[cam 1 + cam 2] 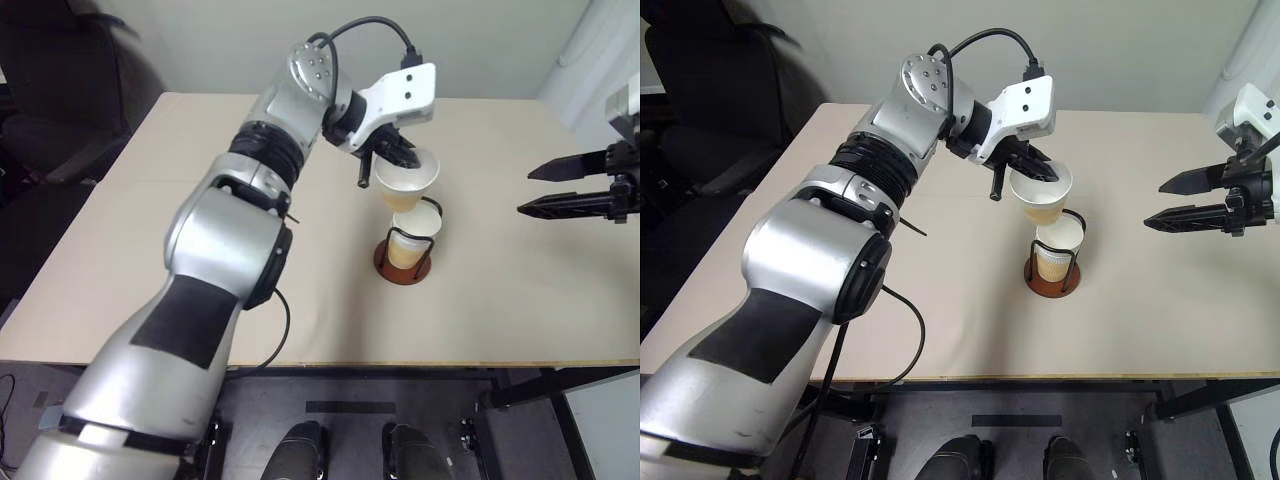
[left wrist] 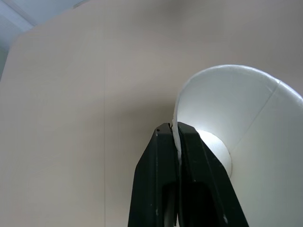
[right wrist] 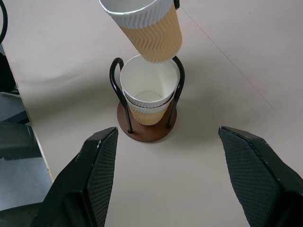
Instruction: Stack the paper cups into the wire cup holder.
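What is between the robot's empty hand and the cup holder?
Nothing but bare table. The right wrist view looks out between the open right hand straight at the wire cup holder, with only tabletop in between.

held cup [image 3: 144, 28] rim cut off by frame edge, holder base [image 3: 147, 132] partly hidden behind nested cups [image 3: 147, 97]

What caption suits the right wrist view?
Open right gripper faces the wire cup holder holding two nested paper cups; a third cup hangs above.

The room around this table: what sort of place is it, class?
Probably an office or lab test room: a plain beige table, a black chair beside it, bare pale walls, and cups in a wire cup holder set out for the robot.
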Controlling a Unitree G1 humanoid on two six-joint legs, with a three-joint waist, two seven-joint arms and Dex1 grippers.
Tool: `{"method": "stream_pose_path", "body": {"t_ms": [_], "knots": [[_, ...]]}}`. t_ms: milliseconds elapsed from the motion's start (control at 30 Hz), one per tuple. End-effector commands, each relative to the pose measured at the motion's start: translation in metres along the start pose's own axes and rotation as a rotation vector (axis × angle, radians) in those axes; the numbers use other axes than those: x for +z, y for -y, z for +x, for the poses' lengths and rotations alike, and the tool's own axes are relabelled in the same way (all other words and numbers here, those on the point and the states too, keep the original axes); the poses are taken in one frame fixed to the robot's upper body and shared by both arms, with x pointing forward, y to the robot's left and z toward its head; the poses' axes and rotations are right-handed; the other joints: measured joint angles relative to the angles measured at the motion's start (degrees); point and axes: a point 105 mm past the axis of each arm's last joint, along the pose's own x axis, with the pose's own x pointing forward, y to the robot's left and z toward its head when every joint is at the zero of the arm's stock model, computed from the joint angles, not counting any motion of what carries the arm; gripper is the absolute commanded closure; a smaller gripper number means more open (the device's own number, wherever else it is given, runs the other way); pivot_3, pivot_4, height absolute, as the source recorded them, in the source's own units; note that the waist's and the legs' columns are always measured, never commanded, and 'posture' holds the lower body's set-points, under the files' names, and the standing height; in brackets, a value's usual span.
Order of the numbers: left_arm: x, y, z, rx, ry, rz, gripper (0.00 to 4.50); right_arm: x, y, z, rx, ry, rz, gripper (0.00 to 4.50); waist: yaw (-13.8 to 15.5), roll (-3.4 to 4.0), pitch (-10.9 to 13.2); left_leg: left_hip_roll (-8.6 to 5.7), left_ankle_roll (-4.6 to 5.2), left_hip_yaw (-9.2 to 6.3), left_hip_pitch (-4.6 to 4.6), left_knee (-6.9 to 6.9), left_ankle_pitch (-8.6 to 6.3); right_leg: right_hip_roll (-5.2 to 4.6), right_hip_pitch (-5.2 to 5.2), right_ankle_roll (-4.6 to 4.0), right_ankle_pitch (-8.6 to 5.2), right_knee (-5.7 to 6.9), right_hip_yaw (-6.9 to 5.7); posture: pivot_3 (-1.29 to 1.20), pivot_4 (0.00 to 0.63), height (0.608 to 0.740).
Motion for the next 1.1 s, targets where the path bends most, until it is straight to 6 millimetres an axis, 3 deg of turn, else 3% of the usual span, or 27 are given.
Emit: {"method": "stream_pose_path", "body": {"t_ms": [33,400,1100], "knots": [[0.022,-0.005,-0.002,0.012,0.032,0.042,4.47,0.007,-0.002,-0.012,-0.031,0.000,-0.041,1.07,0.1,0.00,0.0,-0.01,0.01,-0.01,0.00,0.02,0.01,0.00,0.01,0.01,0.00,0.00,-0.02,0.00,0.150,0.740],[0.034,0.002,0.011,-0.038,0.054,0.058,4.47,0.006,-0.001,-0.017,-0.048,-0.019,-0.041,1.07,0.2,-0.03,0.0,-0.05,0.08,0.03,0.04,0.06,0.04,-0.03,0.08,0.08,0.01,0.03,-0.03,0.00,0.150,0.740],[0.019,0.014,0.027,-0.088,0.002,0.054,4.47,0.003,-0.005,-0.013,-0.040,-0.023,-0.038,1.07,0.2,-0.03,0.0,-0.06,0.14,0.05,0.04,0.13,0.07,-0.04,0.12,0.15,0.03,0.05,-0.04,0.00,0.150,0.740]]}}
